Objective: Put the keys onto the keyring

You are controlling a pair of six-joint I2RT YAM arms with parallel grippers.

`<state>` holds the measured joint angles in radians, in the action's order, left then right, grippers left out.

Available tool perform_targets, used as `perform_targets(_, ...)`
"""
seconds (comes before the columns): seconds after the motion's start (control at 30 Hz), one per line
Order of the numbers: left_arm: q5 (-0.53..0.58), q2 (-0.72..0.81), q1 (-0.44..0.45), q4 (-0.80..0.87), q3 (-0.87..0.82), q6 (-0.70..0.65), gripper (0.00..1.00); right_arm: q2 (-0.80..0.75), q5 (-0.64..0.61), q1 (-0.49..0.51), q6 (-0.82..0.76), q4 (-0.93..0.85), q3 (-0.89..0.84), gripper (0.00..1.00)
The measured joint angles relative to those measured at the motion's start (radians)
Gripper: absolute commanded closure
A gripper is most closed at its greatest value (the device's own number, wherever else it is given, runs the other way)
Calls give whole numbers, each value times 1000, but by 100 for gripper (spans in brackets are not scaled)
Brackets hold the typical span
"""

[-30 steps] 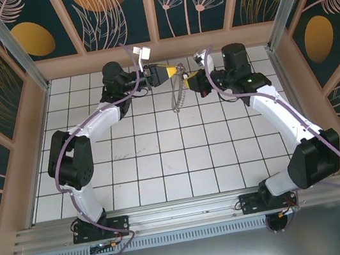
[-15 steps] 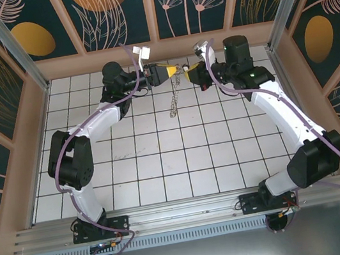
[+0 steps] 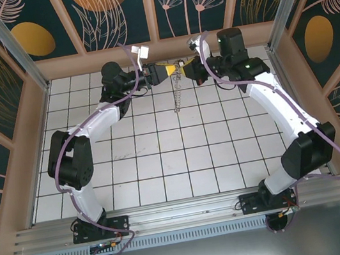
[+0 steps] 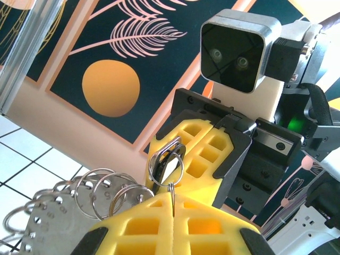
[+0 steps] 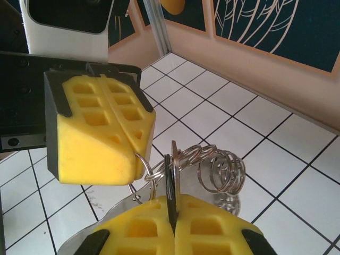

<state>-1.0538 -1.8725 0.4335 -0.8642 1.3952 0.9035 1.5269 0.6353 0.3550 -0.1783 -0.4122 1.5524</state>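
Above the back of the tiled floor my left gripper [image 3: 172, 70] and right gripper [image 3: 188, 69] meet tip to tip. The keyring [image 3: 177, 91] hangs below them as a long metal plate with rings along its edge. In the left wrist view my left gripper [image 4: 173, 195] is shut on a small split ring of the keyring [image 4: 182, 164]. The right gripper's yellow fingers [image 4: 204, 151] stand just behind that ring. In the right wrist view my right gripper [image 5: 172, 206] is shut on the thin dark key [image 5: 170, 183], which stands upright beside the split ring. The left fingers [image 5: 95, 138] hold that ring.
Several more rings on the grey plate [image 4: 50, 228] trail left of the left fingers, and a coil of rings [image 5: 234, 171] hangs over the white tiles. The back wall panel [image 3: 157, 48] stands close behind both grippers.
The right gripper has risen and moved back toward the left gripper's tips. The hanging keyring swung left, then back to straight under them. The left arm has barely moved.
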Motion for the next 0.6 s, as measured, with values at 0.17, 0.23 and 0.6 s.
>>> perform_targets(0.17,-1,0,-11,0,0,0,100,22,-33,18,-6,-12,27,100)
perform_targets(0.23,0,0,-11,0,0,0,100,25,-44,20,-8,-13,31,100)
perform_targets(0.6,26,0,-11,13,2,4,75,25,-121,29,-26,-27,39,100)
